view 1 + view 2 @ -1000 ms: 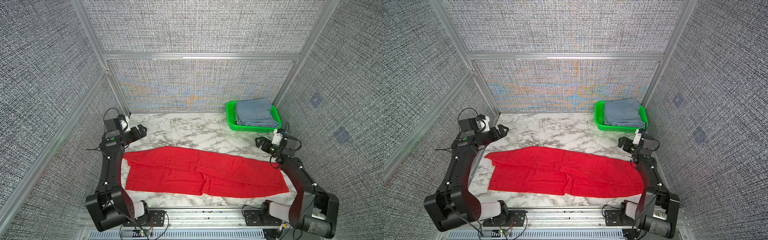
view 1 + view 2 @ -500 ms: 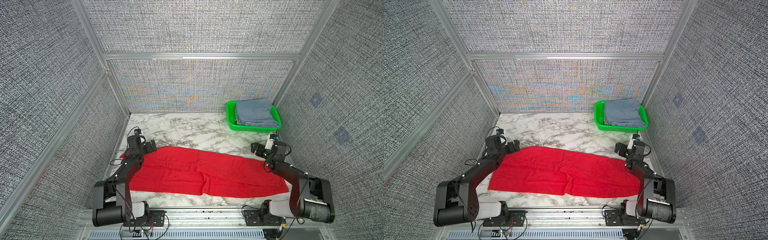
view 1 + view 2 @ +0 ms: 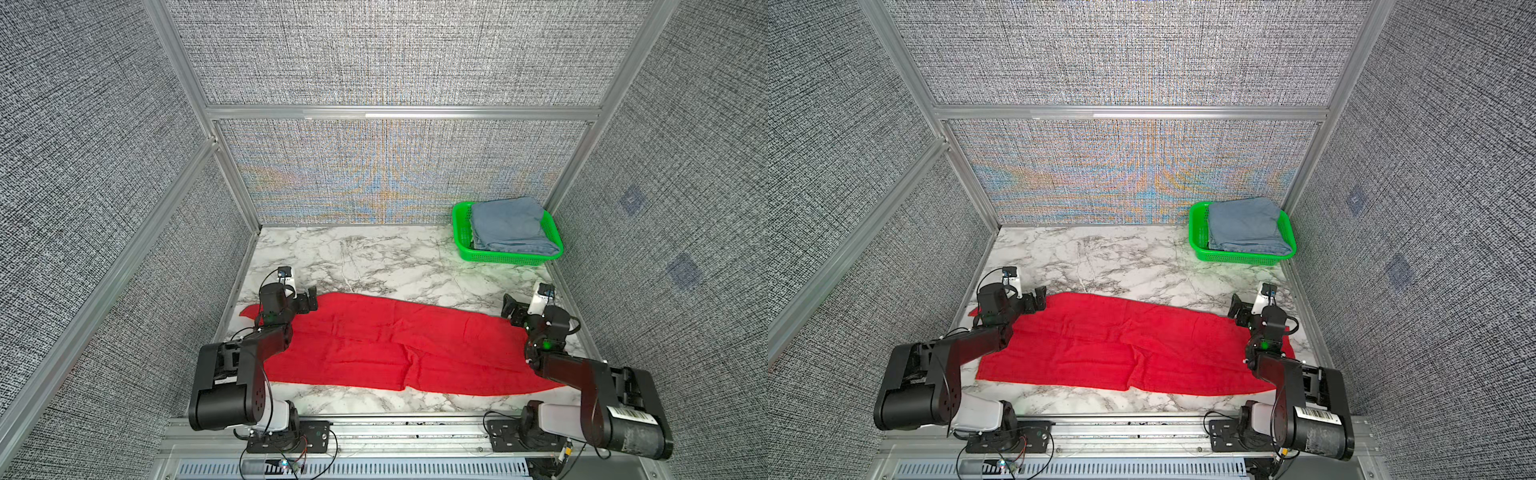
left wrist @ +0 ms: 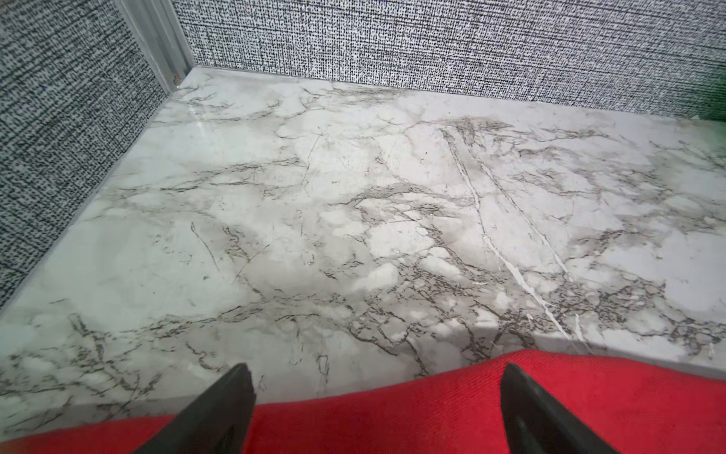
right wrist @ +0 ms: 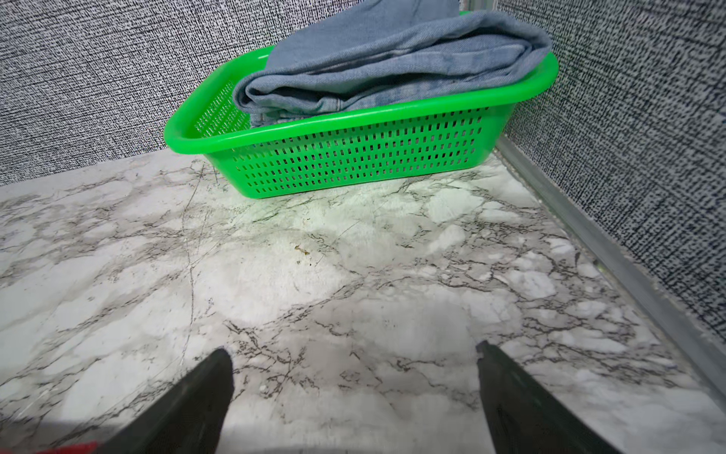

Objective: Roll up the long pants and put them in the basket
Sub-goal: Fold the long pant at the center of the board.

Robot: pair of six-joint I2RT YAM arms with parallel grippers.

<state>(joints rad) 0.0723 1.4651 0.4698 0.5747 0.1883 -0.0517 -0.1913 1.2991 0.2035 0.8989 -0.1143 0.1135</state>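
The long pants [image 3: 395, 345] lie flat and spread out, bright red, across the front of the marble table in both top views. My left gripper [image 3: 309, 300] hangs low over their far left edge. It is open, and in the left wrist view red cloth [image 4: 393, 416] runs under and between the two fingers with nothing pinched. My right gripper [image 3: 512, 309] stands open low at the far right end of the pants. In the right wrist view only bare marble lies between its fingers [image 5: 196, 393], and a sliver of red [image 5: 74, 448] shows beside one finger.
A green basket [image 3: 461, 232] holding a folded blue-grey denim garment [image 3: 507, 226] stands at the back right corner, a short way beyond the right gripper. Grey fabric walls with metal rails close in the table on three sides. Bare marble [image 3: 374, 257] stretches behind the pants.
Both arms have come down from a raised pose. The left gripper moved down and slightly inward over the far left edge of the pants; the right gripper dropped to their far right end. Both stayed open.
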